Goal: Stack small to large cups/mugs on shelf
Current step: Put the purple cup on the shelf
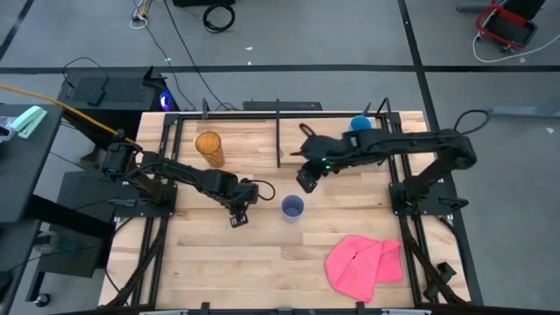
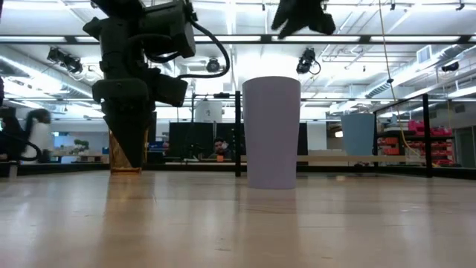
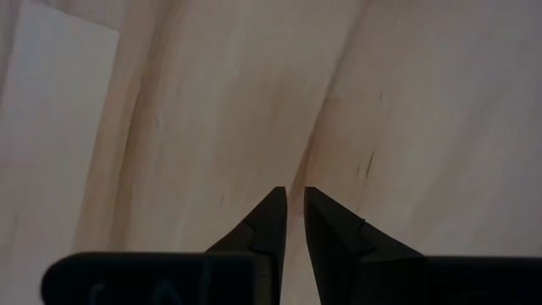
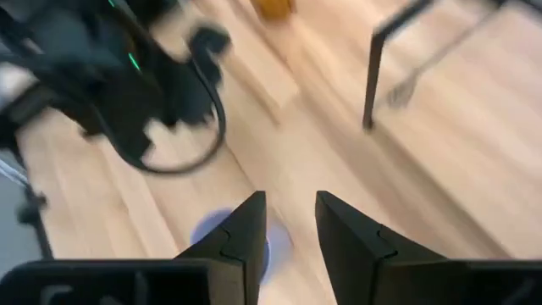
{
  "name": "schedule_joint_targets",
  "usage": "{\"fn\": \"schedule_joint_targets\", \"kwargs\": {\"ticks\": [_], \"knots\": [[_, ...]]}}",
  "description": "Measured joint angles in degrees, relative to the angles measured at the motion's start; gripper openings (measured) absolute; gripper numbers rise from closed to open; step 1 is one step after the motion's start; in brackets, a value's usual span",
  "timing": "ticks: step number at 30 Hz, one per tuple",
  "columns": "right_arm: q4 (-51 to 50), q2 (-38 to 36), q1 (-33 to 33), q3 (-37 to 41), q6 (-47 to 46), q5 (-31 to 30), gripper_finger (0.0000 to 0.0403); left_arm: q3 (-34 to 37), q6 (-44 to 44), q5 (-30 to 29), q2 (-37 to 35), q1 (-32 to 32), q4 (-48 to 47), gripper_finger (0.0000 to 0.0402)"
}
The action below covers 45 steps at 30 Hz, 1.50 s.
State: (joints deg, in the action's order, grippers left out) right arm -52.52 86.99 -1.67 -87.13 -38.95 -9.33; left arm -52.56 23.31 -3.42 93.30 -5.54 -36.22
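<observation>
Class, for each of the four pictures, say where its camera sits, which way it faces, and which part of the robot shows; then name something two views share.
High view: above, facing straight down; both arms, left claw, right claw.
Low view: at tabletop height, facing level across; arms enter from above, lavender cup centre.
Left wrist view: on the left wrist, facing bare tabletop; its nearly closed fingers show.
Right wrist view: on the right wrist, facing down; parted fingers, left arm beyond.
Shared: high and low views both show the amber tumbler.
</observation>
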Motion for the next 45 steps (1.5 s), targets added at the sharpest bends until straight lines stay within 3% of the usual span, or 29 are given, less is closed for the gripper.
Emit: {"fn": "schedule_joint_targets", "kwargs": {"ticks": [6, 20, 45], "knots": [[-2.63, 4.75, -0.74, -1.31, -1.37, 5.96, 0.012, 0.02, 0.05, 0.0, 0.02, -0.09, -2.33, 0.0051], [-7.02, 12.53, -4.02, -1.3, -1.1, 6.03, 0.0119, 2.36, 3.48, 0.0, 0.02, -0.2, -1.92, 0.0052], [-4.92, 17.8, -4.13, -0.64, 0.18, 5.34, 0.0119, 2.36, 3.3, -0.02, 0.04, -0.2, 0.04, 0.0052]]}}
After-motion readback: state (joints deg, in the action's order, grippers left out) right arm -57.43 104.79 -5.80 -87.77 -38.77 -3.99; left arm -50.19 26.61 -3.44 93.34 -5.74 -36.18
